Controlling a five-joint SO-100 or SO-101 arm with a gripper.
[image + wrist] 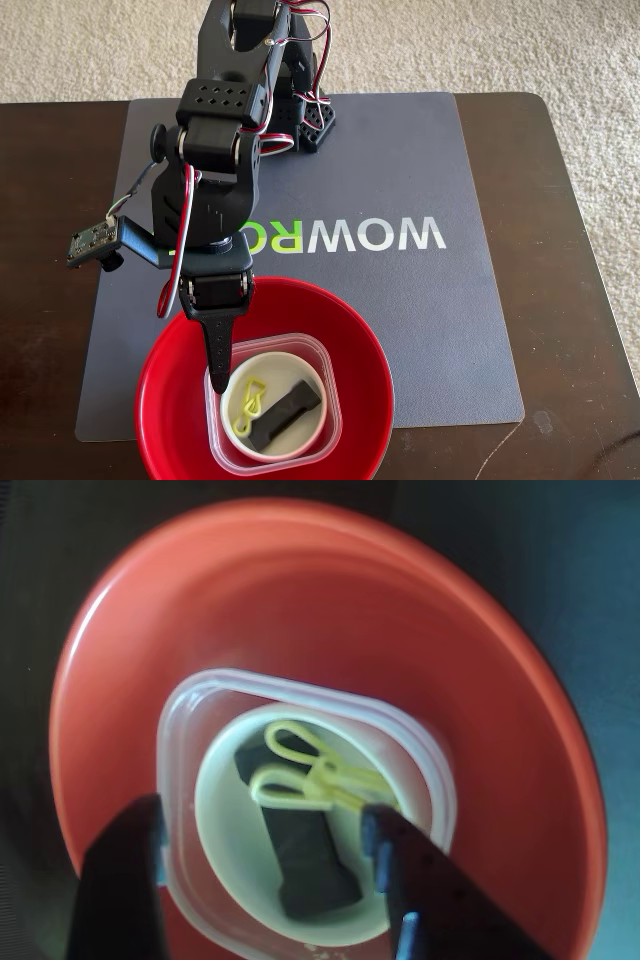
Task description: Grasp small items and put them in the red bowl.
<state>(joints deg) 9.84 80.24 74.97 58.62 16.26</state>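
Four small items are already sitting nested inside the red bowl, so you are looking at a release step, not a grasp. The gripper is hanging over the bowl with its fingers spread wide and pinching nothing; in the wrist view one fingertip is showing at each side of the stack. You are best served by lifting straight up and keeping the fingers spread, because the tip in the fixed view is sitting just beside the rim of the clear square plastic tub and a sideways drift could tip the whole stack. The tub is holding the small white round bowl, and that bowl is holding the flat black bone-shaped piece, with the yellow-green looped band lying just beside it and, in the wrist view, across one end of it.
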